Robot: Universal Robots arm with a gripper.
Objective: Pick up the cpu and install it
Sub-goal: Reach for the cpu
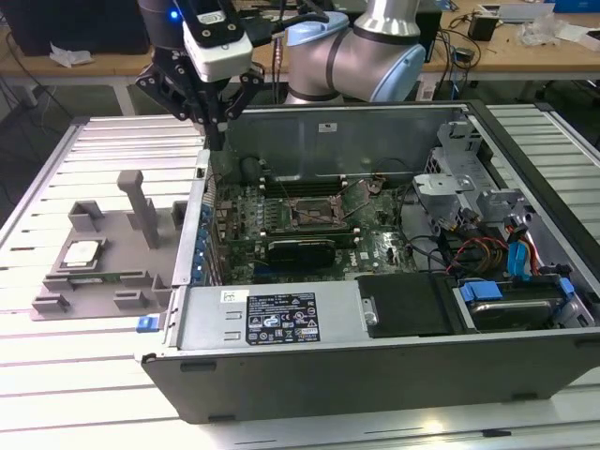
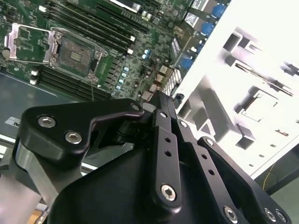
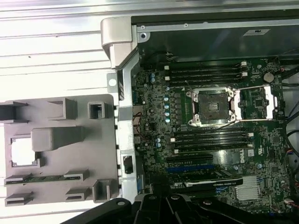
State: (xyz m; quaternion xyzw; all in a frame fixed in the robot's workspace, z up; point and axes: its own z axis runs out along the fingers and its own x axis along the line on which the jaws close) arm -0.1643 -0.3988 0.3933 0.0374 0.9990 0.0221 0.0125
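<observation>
Gripper (image 1: 214, 139): we are hovering it over the case (image 1: 375, 375) wall nearest the tray (image 1: 122, 258) — jaws pinched together, carrying nothing.
Cpu (image 1: 82, 251): it is lying flat in a tray recess, by the edge farthest from the case — seated so it cannot slide.
Socket (image 1: 314, 214): standing open, ready for the chip.

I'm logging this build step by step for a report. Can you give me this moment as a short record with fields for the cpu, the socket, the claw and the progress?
cpu: lies flat in its recess in the grey tray, outside the case, on the exterior view's left
socket: inside the case, cover plate swung open, no chip in it
claw: shut, holding nothing, above the case wall on the tray side
progress: cpu not yet picked up
</observation>
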